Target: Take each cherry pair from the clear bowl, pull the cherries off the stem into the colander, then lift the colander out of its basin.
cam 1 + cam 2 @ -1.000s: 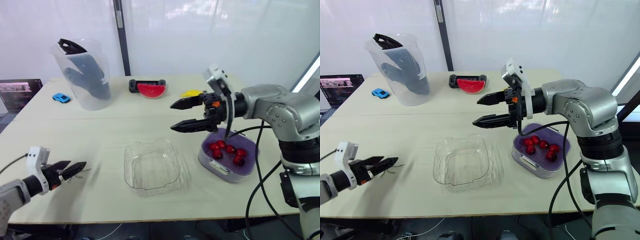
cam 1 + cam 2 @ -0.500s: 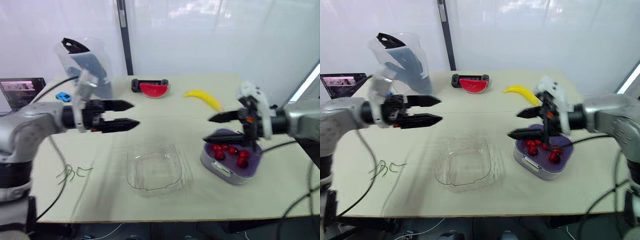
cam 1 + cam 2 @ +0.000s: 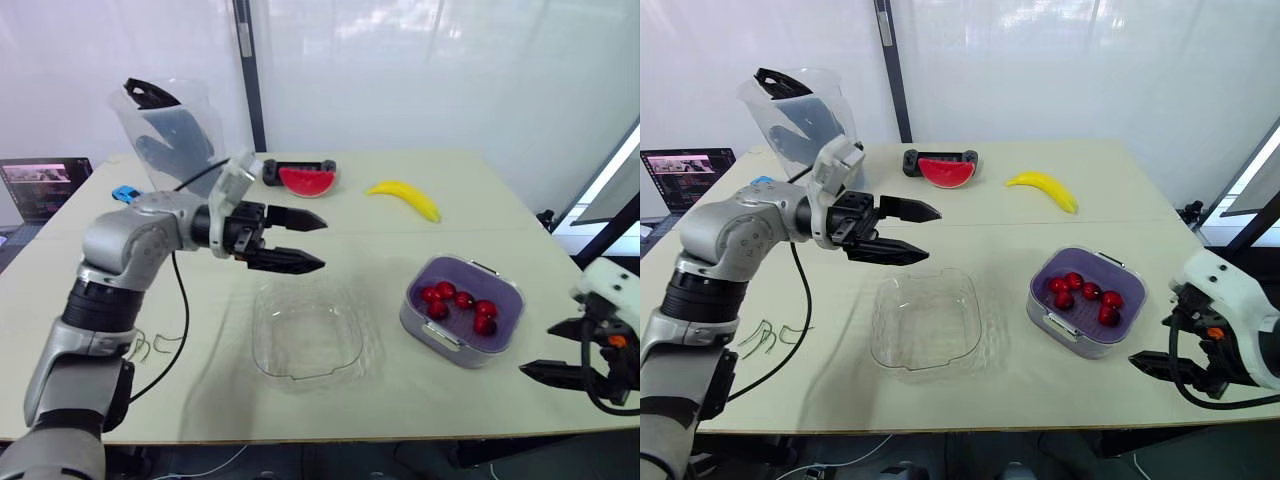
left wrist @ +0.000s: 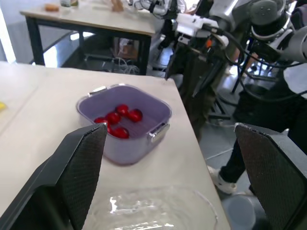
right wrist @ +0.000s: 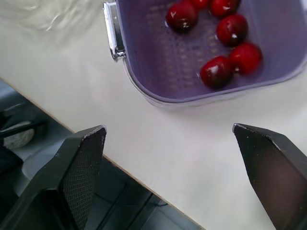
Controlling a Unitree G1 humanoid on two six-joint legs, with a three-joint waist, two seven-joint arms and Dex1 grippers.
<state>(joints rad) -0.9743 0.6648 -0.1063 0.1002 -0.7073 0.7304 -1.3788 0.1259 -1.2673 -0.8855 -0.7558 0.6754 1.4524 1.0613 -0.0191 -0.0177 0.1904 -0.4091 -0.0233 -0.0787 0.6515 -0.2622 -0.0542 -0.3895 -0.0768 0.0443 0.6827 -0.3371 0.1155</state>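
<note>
Sitting mid-table, the empty clear square plastic bowl [image 3: 305,335] holds no cherry pairs, so I judge that only the lift remains. Just to its right, the purple perforated plastic colander [image 5: 192,48] rests inside its pale lavender basin [image 3: 420,325]. Its handle-to-handle axis (the longer one, as far as I can tell) runs from the near-left metal handle [image 5: 111,33] to the far-right one. The right gripper [image 3: 537,348], fingers spread and empty, hovers over the table's right side; the colander lies ahead and left of it, making this the nearer arm. The left gripper [image 3: 322,243], likewise spread and empty, hovers over the bowl's far-left rim. One bowl, one colander, one basin, two handles, six loose red cherries [image 3: 462,298], and thin green stems [image 3: 140,347] too tangled to count
</note>
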